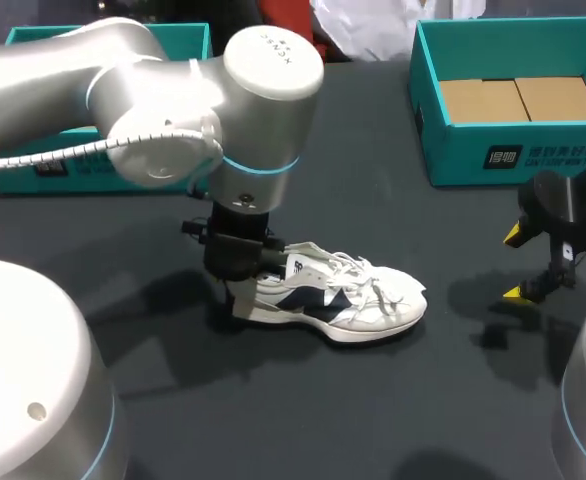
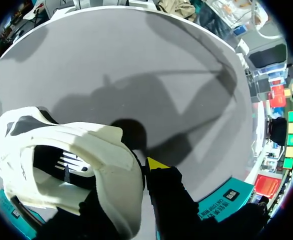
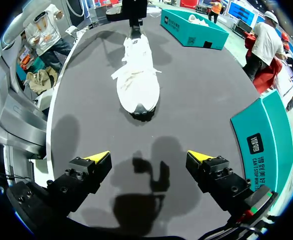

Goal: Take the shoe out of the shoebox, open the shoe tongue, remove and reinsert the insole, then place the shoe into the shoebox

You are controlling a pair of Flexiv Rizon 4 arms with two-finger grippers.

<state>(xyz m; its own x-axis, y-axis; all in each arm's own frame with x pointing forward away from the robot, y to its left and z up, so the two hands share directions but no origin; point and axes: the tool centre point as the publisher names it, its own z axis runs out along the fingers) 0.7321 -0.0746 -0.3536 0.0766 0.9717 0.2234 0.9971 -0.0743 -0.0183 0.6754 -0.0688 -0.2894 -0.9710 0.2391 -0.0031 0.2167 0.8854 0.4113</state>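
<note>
across the dark table [image 1: 303,420], seen from the head view, the widest span is taken by the left arm [image 1: 153,110], which comes in from the left and is bent down over the middle of the table. two teal boxes are set at the far edge. the shoebox [image 1: 473,150] is at the far right, with flat brown cardboard shown inside it. a second teal box [image 1: 18,38] is at the far left, partly hidden behind the left arm. in the right wrist view something white is seen inside that second box [image 3: 191,30], too small to be made out.

the shoe [image 1: 333,295], white with dark navy panels, is found outside both boxes, upright on its sole near the middle of the table. its toe is pointed toward the robot's right and its laces are spread loosely over the top.

the left gripper [image 1: 238,270] is lowered onto the heel. in the left wrist view the white heel wall of the shoe [image 2: 61,150] is seen pinched in the left gripper [image 2: 132,180], with one yellow-tipped finger [image 2: 156,163] pressed against the outside and the other hidden inside the shoe opening.

the right gripper [image 1: 535,265] is held above the table, well apart from the toe, near the shoebox. in the right wrist view its fingers [image 3: 99,159] are spread wide with nothing between them, and the shoe [image 3: 136,80] is seen ahead of the right gripper [image 3: 149,157], toe first.
</note>
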